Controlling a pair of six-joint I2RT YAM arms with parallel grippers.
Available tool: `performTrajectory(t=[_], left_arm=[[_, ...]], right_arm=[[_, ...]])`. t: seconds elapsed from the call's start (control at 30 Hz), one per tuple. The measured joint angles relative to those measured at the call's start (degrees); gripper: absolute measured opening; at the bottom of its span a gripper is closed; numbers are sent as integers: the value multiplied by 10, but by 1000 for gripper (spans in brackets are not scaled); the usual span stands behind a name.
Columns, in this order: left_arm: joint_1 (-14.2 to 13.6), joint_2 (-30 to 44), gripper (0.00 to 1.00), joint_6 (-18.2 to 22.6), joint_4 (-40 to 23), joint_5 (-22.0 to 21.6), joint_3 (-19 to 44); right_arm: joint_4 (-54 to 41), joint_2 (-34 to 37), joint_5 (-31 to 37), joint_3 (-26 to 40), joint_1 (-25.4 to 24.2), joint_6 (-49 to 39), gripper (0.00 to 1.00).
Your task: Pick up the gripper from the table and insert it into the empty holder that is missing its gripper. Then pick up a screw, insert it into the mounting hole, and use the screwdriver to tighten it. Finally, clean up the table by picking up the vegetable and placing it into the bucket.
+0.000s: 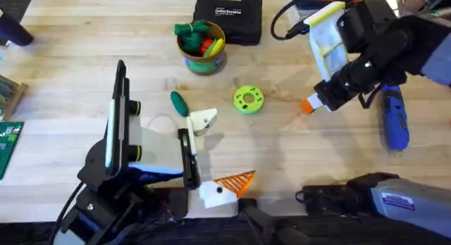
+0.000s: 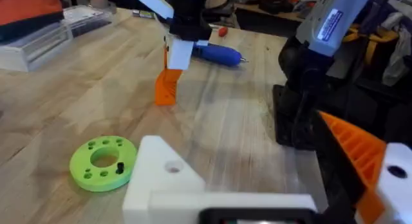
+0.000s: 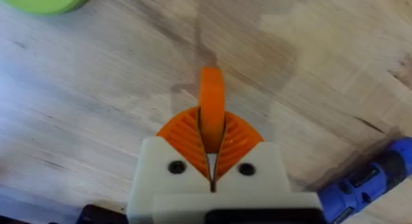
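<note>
Right wrist view: right gripper (image 3: 211, 137) is clamped on the gripper (image 3: 211, 98) above the table (image 3: 96, 102); left gripper (image 1: 211, 153) stands spread, empty.

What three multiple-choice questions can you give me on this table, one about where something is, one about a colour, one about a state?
1. Where is the screwdriver?
A) lying on the table, at its right side
B) hanging off the table's edge
C) standing upright on its tip

2. What colour is the disc with holes?
A) blue
B) green
C) orange

3. What is the right gripper doing?
A) open above the disc
B) shut on the screwdriver
C) shut on the gripper, the orange wedge

Answers:
1. A, it lies flat on the wood beside the right arm.
2. B, it is bright green in the overhead and left wrist views.
3. C, the fingers pinch the orange wedge between their ribbed pads.
</note>
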Motion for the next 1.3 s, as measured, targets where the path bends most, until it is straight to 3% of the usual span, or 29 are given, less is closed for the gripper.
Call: performTrajectory(t=[0.13,0.33,0.6,0.73,1.03,1.3], left_arm=[[0,0,986,0,0,0,0],[0,0,985,0,0,0,0],[0,0,985,0,0,0,0],[0,0,985,-2,0,0,0],[0,0,985,-2,0,0,0],[0,0,985,-2,0,0,0]], right_arm=[[-1,-25,0,0,0,13,15],[-3,-157,-16,0,-1,62,15],[15,-366,-130,-6,-16,192,15],[71,-431,-232,-64,-16,285,15],[277,-446,-505,-261,-16,520,14],[305,-446,-586,-330,-16,620,14]])
